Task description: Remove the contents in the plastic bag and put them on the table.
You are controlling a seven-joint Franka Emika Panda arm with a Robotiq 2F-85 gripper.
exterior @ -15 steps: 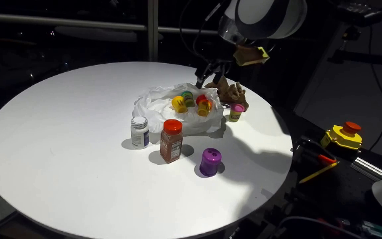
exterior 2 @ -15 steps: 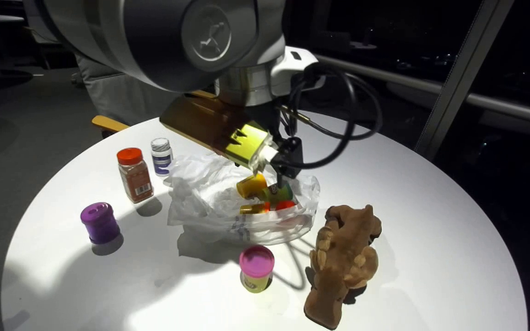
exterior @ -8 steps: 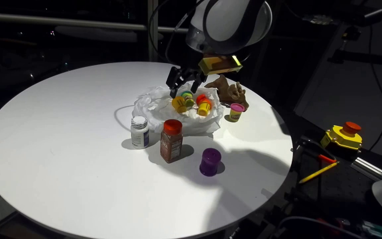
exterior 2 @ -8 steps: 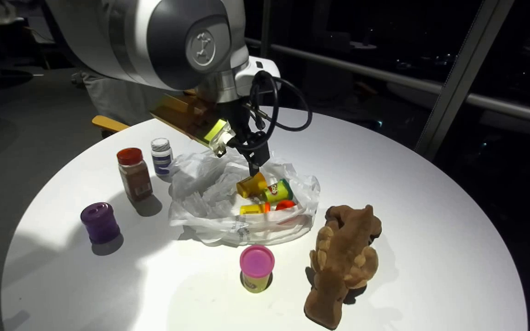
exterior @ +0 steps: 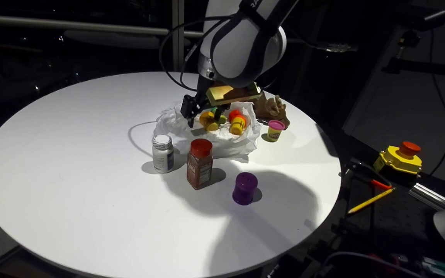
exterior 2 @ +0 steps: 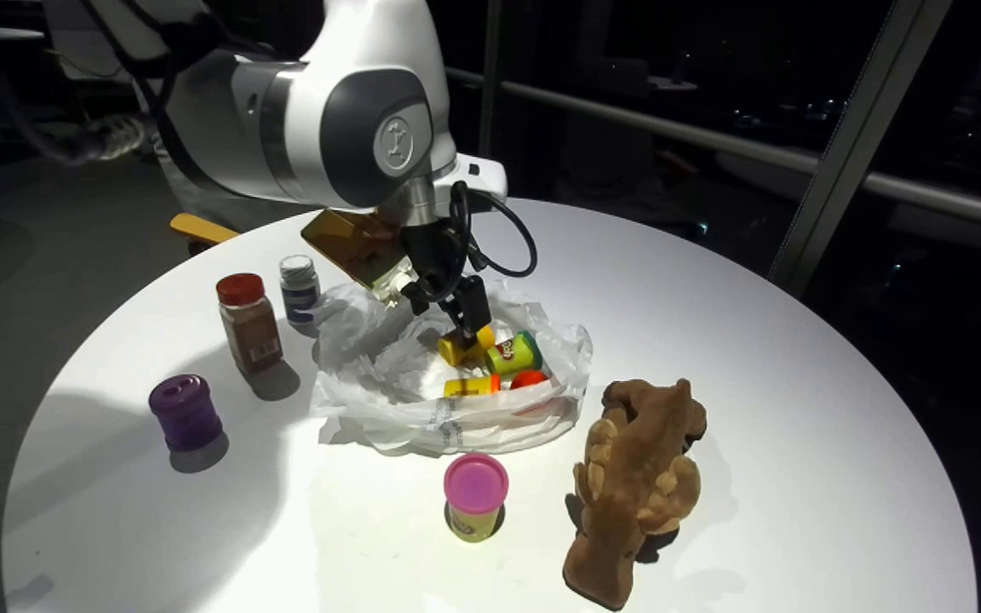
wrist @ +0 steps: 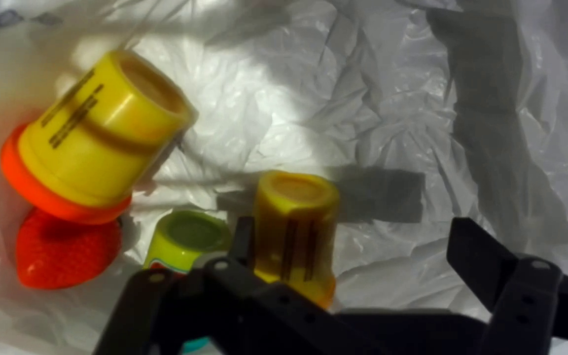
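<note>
The plastic bag lies spread open on the round white table. Inside it are a yellow tub, another yellow tub with an orange lid, a green tub and a red strawberry-shaped piece. My gripper points down into the bag, jaws wide apart. The first yellow tub stands within the gap, close against one finger; the opposite finger is well clear of it. Whether the near finger touches the tub I cannot tell. The green tub is partly hidden behind the gripper in the wrist view.
Out on the table stand a white bottle, a red-lidded jar, a purple cup-like piece and a pink-lidded tub. A brown plush toy lies beside the bag. A yellow box with a red button sits off the table.
From near the plush toy's side, my gripper has swung across over the bag and come down among the tubs, staying open. The things in the bag and on the table look unmoved.
</note>
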